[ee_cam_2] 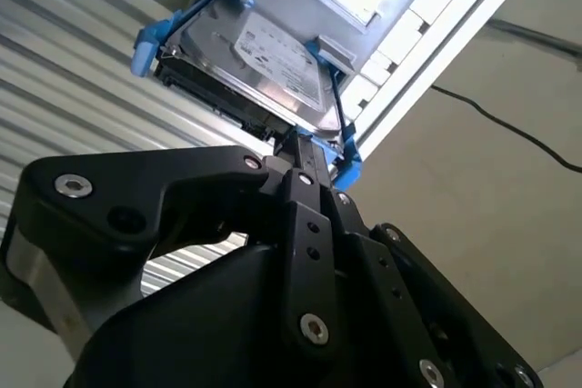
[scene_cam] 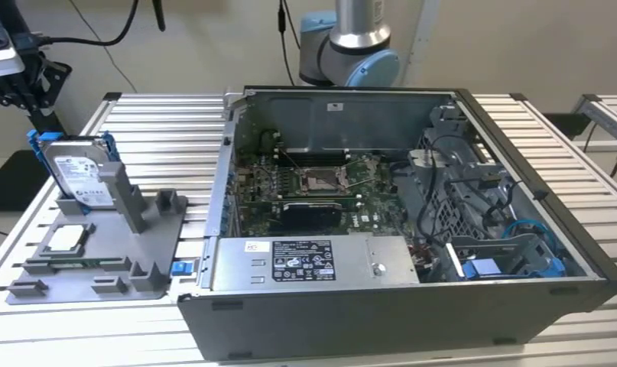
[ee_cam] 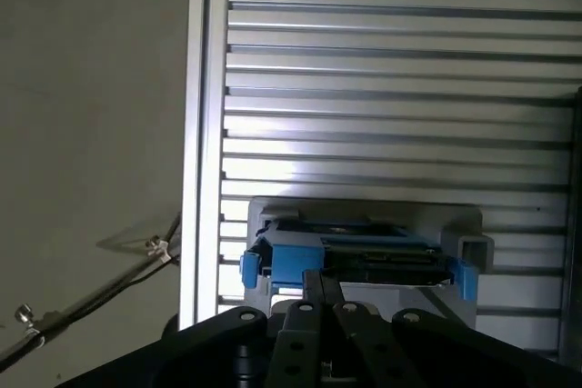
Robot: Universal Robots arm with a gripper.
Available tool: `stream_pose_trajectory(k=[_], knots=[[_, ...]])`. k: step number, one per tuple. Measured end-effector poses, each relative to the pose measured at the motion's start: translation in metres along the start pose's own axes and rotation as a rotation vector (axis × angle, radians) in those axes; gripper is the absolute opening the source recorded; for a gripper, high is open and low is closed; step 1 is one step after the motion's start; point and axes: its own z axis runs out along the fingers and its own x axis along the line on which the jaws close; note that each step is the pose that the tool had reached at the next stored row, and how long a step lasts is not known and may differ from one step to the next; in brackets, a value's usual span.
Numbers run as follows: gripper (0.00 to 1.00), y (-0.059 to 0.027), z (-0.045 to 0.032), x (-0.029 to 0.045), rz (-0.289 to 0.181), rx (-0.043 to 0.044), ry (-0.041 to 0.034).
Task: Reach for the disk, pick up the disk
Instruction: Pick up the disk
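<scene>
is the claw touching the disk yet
Cannot tell. In both wrist views the claw overlaps the blue-framed edge of the disk, but neither shows contact or a gap plainly.

I'm looking at a slatted aluminium bench standing before a plain, pale wall. A second slatted bench is showing at the exterior view's right edge. In the second wrist view, a black cable is trailing over the dull grey floor. Soft light is glinting off the slats.

The ribbed metal tabletop carries a grey plastic stand just below the pincer. An open computer case sits beside the stand, well apart from the pincer. Both rest flat on the slats.
</scene>
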Motion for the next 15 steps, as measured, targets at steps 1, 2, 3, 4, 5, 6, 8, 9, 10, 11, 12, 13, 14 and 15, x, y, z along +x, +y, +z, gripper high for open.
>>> stream_pose_trajectory(k=[1,2,3,4,5,6,8,9,10,11,12,13,14,15], knots=[[0.0,-0.0001,0.0,0.0001,-0.007,0.0001,0.0003],[0.0,-0.0001,0.0,0.0002,-0.023,0.0001,0.001],[0.0,-0.0001,0.0,0.0002,-0.04,0.0002,0.0017],[0.0,-0.0001,0.0,0.0002,-0.06,0.0003,0.0025],[0.0,0.0,0.0,0.0002,-0.077,0.0003,0.0032],[0.0,0.0,0.0,0.0002,-0.095,0.0004,0.0039],[0.0,0.0,0.0001,0.0002,-0.132,0.0005,0.0054],[0.0,0.0,0.0001,0.0002,-0.15,0.0006,0.0061],[0.0,0.0,0.0,0.0002,-0.168,0.0007,0.007],[0.0,0.0,0.0,0.0002,-0.186,0.0007,0.0077],[0.0,0.0,0.0,0.0001,-0.205,0.0008,0.0084],[0.0,0.0,0.0001,0.0002,-0.223,0.0009,0.0091],[0.0,0.0,0.0,0.0002,-0.243,0.0009,0.01],[0.0,0.0,0.0,0.0002,-0.26,0.001,0.0107]])
